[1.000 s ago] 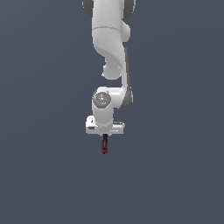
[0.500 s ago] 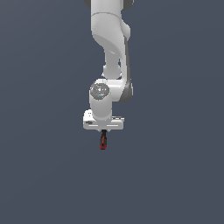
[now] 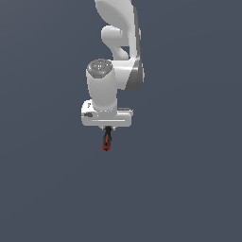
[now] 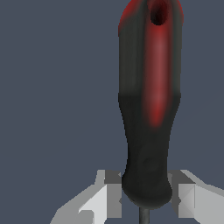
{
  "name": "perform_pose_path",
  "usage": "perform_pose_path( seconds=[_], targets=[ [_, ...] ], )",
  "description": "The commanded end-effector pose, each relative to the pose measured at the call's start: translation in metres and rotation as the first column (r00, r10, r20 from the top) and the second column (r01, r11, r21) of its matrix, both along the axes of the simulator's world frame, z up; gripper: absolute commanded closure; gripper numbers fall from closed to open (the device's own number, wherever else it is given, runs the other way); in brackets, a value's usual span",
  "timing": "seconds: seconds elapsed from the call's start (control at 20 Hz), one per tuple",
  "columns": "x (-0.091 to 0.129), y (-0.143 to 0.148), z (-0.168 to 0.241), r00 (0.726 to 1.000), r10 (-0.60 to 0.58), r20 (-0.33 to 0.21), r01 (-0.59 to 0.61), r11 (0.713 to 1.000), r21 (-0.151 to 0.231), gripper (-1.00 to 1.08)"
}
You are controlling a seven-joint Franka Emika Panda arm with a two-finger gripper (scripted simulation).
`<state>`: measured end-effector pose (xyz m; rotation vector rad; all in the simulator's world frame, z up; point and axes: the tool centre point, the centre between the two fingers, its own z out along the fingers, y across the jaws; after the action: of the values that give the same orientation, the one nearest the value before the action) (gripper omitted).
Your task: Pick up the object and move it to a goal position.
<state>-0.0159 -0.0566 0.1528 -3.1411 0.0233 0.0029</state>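
The object (image 3: 107,140) is a slim tool with a red-and-black handle, hanging below my white gripper (image 3: 108,128) in the exterior view. In the wrist view the handle (image 4: 148,105) fills the picture, and its black end sits between my two grey fingertips (image 4: 109,192), which press on it from both sides. A thin grey shaft shows just past the handle's black end. My gripper (image 4: 146,194) is shut on the object and holds it off the floor.
The white arm (image 3: 120,42) rises from the gripper toward the top of the exterior view. Around it there is only a plain dark blue-grey floor (image 3: 189,179).
The arm has lifted and shifted toward the exterior view's left, carrying the object with it. The grip on the handle has not changed.
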Motion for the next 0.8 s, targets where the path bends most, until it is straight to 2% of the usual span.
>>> perform_pose_path(
  seconds=[0.0,0.4,0.75],
  targets=[
    [-0.003,-0.004,0.031,1.0,0.0,0.001,0.0,1.0,0.0,1.08],
    [-0.011,-0.016,0.117,1.0,0.0,0.001,0.0,1.0,0.0,1.08],
    [-0.014,-0.023,0.168,1.0,0.0,0.002,0.0,1.0,0.0,1.08]
  ],
)
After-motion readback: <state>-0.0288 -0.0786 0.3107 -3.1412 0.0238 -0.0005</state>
